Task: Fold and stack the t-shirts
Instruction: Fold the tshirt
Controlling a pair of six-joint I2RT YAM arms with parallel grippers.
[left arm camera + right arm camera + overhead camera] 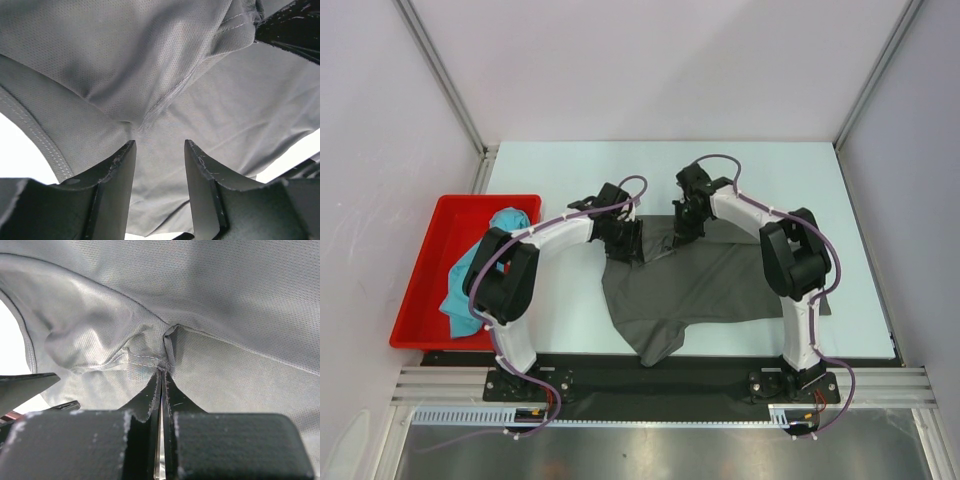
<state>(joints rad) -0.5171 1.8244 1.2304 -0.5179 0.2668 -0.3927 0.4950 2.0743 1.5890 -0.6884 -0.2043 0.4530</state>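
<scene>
The dark grey t-shirt (705,285) lies spread and rumpled on the table's middle, a sleeve hanging toward the near edge. My left gripper (623,238) is open over its far left corner; in the left wrist view its fingers (117,175) stand apart with grey cloth (150,75) beyond them. My right gripper (682,232) is shut on a stitched fold of the grey t-shirt (150,359) at its far edge. The teal t-shirt (480,270) lies bunched in the red tray (440,250) at the left.
The red tray sits at the table's left edge. Aluminium frame posts (440,70) stand at the back corners. White walls enclose the table on three sides.
</scene>
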